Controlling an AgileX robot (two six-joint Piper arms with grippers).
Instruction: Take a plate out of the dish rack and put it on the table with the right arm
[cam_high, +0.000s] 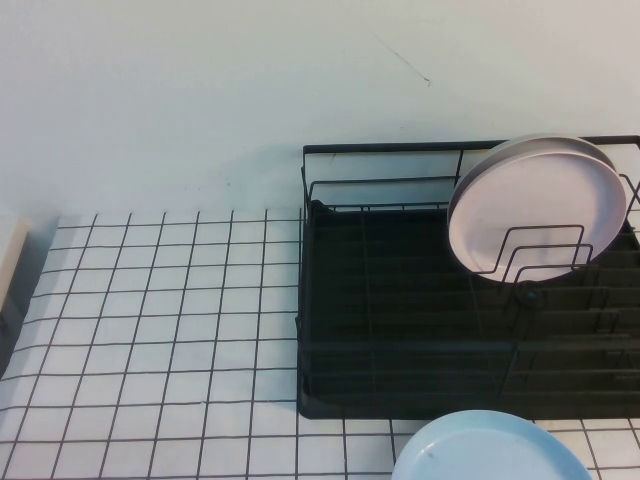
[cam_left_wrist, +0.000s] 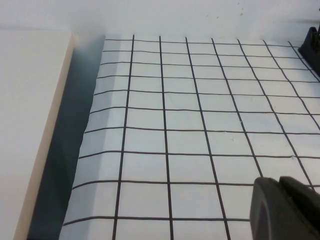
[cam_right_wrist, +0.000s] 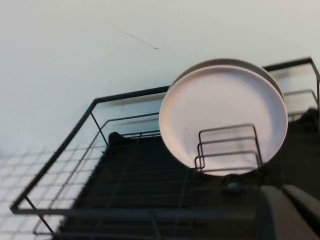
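The pale pink plate (cam_high: 535, 205) stands upright on edge in the black wire dish rack (cam_high: 400, 330), held by wire dividers at the rack's back right. A greyish-white plate rim (cam_high: 545, 140) shows just behind it. Neither arm shows in the high view. In the right wrist view my right gripper (cam_right_wrist: 283, 192) is shut and empty, apart from the rack (cam_right_wrist: 125, 185), facing the pink plate (cam_right_wrist: 225, 115). In the left wrist view my left gripper (cam_left_wrist: 280, 182) is shut and empty, low over the gridded white table (cam_left_wrist: 200, 125).
A light blue plate (cam_high: 490, 450) lies on the table (cam_high: 150, 320) in front of the rack, at the near edge. A pale beige board (cam_left_wrist: 30, 125) borders the table's left side. A white wall stands behind the rack.
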